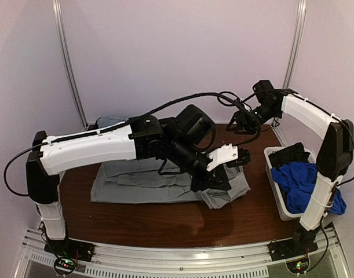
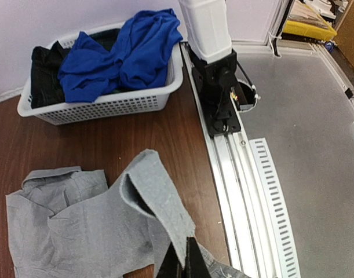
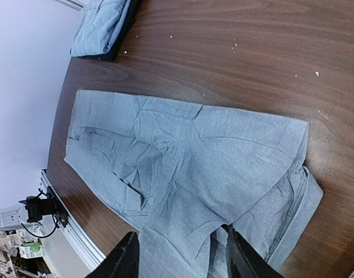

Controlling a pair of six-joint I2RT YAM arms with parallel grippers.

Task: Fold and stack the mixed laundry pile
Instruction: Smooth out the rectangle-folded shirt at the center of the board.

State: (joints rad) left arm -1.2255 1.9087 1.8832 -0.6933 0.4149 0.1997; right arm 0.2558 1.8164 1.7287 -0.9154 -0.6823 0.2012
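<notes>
A light grey garment (image 1: 148, 182) lies spread flat across the brown table (image 1: 165, 223). My left gripper (image 1: 218, 184) is shut on its right edge (image 2: 165, 202) and holds that flap lifted and curled above the rest of the cloth; the black fingertips (image 2: 185, 260) pinch the fabric. My right gripper (image 1: 243, 121) hovers high over the table's far right side, apart from the cloth. In the right wrist view it (image 3: 179, 255) stands open above the grey garment (image 3: 182, 156), gripping nothing. A royal-blue piece (image 1: 301, 179) and a dark piece (image 1: 289, 153) sit in the white bin (image 1: 275, 188).
A folded blue-grey piece (image 1: 110, 121) rests at the far left corner, also in the right wrist view (image 3: 101, 23). The white bin (image 2: 107, 104) stands at the right table edge beside the right arm's base (image 2: 220, 87). A metal rail (image 1: 182, 258) runs along the near edge.
</notes>
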